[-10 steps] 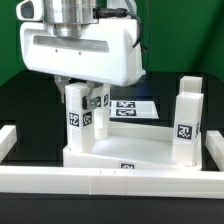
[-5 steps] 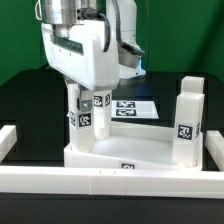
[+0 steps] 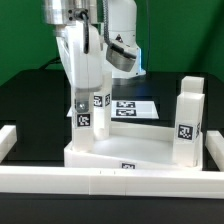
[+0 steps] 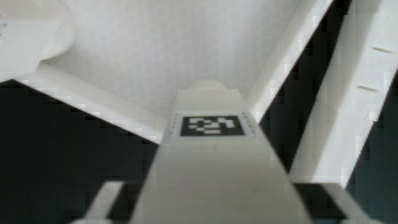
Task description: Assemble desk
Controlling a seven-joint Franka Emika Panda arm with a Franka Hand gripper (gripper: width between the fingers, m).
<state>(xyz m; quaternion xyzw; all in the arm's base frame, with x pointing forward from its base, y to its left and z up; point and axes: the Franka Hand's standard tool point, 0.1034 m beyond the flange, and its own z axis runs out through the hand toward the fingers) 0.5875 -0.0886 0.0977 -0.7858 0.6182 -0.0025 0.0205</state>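
Hand (image 3: 84, 100) over upright leg (image 3: 85, 112) at frame centre-left, fingers flanking it, grip state unclear, tabletop (image 3: 120, 150) lower centre behind border rail (image 3: 110, 181), second leg (image 3: 188, 120) standing at right

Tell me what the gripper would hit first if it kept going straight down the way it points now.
Most likely the leg standing upright on the tabletop. The gripper points down right over it, and the wrist view shows the tagged leg running between the jaws. Whether they touch it I cannot tell.
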